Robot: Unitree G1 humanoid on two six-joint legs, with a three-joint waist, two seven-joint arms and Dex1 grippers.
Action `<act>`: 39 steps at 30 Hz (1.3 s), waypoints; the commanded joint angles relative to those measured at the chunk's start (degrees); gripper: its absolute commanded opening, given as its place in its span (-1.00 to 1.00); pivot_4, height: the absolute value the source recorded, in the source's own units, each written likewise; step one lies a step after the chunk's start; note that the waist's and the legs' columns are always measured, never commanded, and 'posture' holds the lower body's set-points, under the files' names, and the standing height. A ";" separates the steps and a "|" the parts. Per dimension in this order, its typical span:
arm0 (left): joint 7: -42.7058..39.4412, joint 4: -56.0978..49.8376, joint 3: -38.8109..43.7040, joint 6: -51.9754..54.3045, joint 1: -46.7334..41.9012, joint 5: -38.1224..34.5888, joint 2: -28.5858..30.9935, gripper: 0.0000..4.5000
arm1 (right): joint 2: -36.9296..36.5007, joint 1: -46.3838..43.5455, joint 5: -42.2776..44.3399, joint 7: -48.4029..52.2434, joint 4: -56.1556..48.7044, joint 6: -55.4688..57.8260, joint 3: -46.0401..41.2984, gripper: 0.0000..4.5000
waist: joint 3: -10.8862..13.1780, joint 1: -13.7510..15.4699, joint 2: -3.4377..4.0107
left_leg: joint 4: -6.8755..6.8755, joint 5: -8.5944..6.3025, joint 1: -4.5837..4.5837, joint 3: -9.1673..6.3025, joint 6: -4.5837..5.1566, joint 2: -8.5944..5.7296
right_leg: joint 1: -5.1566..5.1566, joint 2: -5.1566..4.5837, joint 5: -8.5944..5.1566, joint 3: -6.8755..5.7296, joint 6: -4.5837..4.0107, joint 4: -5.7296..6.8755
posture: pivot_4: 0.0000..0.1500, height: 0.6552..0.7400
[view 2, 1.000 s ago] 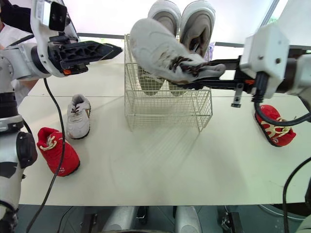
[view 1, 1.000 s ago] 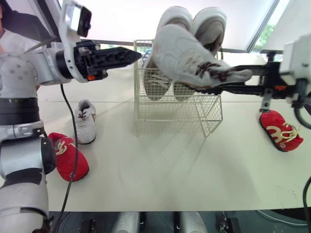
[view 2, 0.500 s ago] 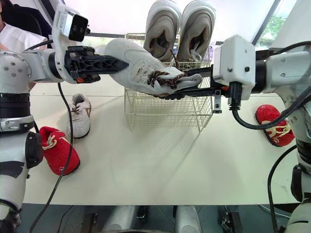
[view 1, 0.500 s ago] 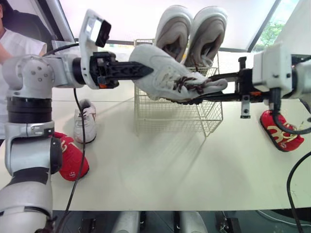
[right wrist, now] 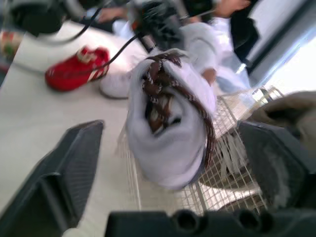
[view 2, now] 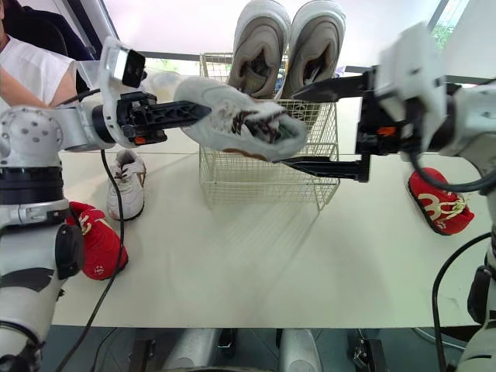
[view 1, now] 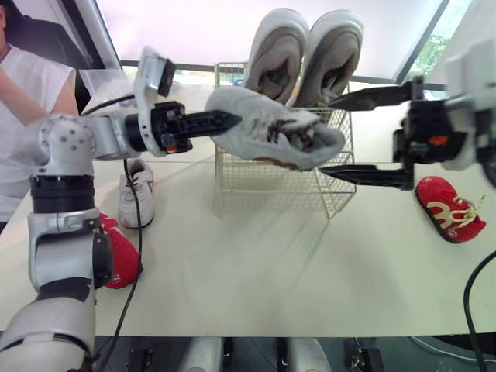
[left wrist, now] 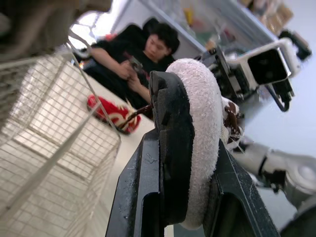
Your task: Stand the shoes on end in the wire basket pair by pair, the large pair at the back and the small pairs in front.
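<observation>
Desk (view 1: pixel 256 271): pale cream top, crossed from side to side by a straight seam (view 1: pixel 178 162); its near edge ends above a dark floor (view 1: pixel 438 353).

Person (view 1: pixel 22 93): at the desk's far left corner, in a white short-sleeved shirt, one forearm showing; a black chair back (view 1: pixel 39 32) rises just behind.

Window (view 1: pixel 428 48): at the far right, with a slanted dark frame and green foliage outside.

Second person (left wrist: pixel 143 52): seen from the left wrist camera, beyond the desk, seated, in dark clothing, both hands raised around a small object that is too small to identify. Shelving (left wrist: pixel 232 17) behind this person holds blurred items.
</observation>
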 commanded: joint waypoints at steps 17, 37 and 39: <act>25.98 -10.23 12.01 -8.33 1.62 -17.33 -15.15 -0.87 | 37.16 2.93 33.62 -52.54 -3.00 -0.67 -1.27 0.98 | -0.05 -0.27 -0.03 | 0.04 0.15 0.18 0.03 -0.13 0.00 | 0.00 0.19 0.07 0.04 -0.01 0.38 | 1.00 0.87; 27.32 -14.46 7.95 -15.90 6.36 -17.50 -15.71 -0.87 | 40.04 -1.26 36.84 -56.22 -1.96 -8.85 4.82 -0.24 | -0.05 -0.39 -0.04 | 0.06 0.24 0.23 0.03 0.01 0.00 | 0.03 0.36 0.06 -0.01 -0.03 0.51 | 1.00 0.87; 26.82 -15.60 6.93 -17.15 7.18 -16.17 -15.41 -0.87 | 39.85 -1.33 37.04 -56.27 -1.94 -8.95 4.90 -0.62 | -0.05 -0.41 -0.04 | 0.05 0.24 0.23 0.03 0.01 0.00 | 0.03 0.36 0.06 -0.01 -0.04 0.50 | 1.00 0.87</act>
